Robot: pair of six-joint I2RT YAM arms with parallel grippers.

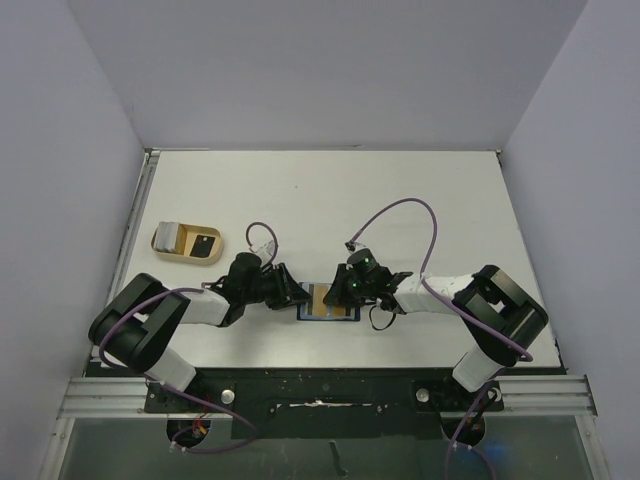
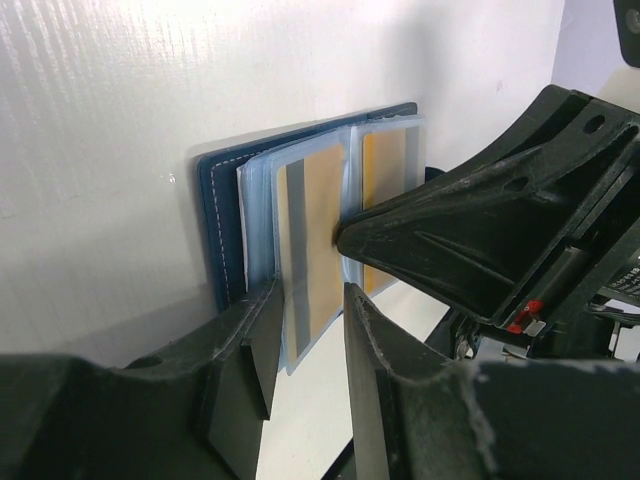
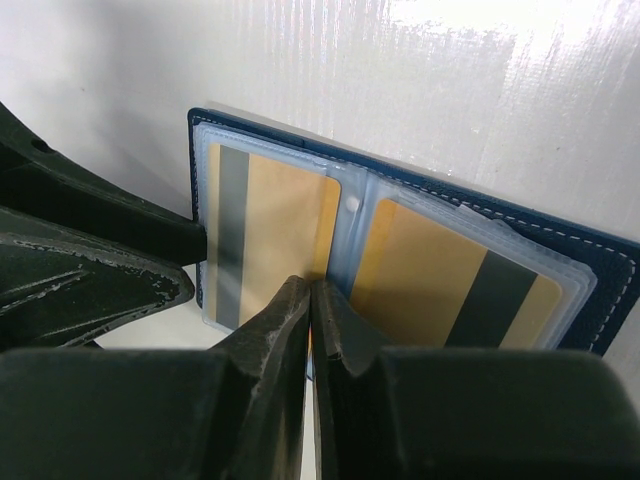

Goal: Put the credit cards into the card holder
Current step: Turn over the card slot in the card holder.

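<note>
The navy card holder (image 1: 328, 301) lies open between my arms, clear sleeves up; its navy edge shows in the left wrist view (image 2: 215, 200) and the right wrist view (image 3: 600, 290). One tan card (image 3: 275, 220) sits in the left sleeve, another tan card (image 3: 440, 280) in the right sleeve. My right gripper (image 3: 312, 290) is shut at the left card's inner edge, a thin gold sliver between its fingers. My left gripper (image 2: 305, 320) is open, its fingers either side of the sleeve's near edge with that card (image 2: 322, 230). A black card (image 1: 204, 245) lies in the beige tray (image 1: 170, 251).
The tray stands at the left of the white table (image 1: 330, 200), with a pale object (image 1: 167, 236) in it beside the black card. Grey walls enclose the table on three sides. The two grippers (image 1: 298, 297) (image 1: 345, 290) are close together over the holder.
</note>
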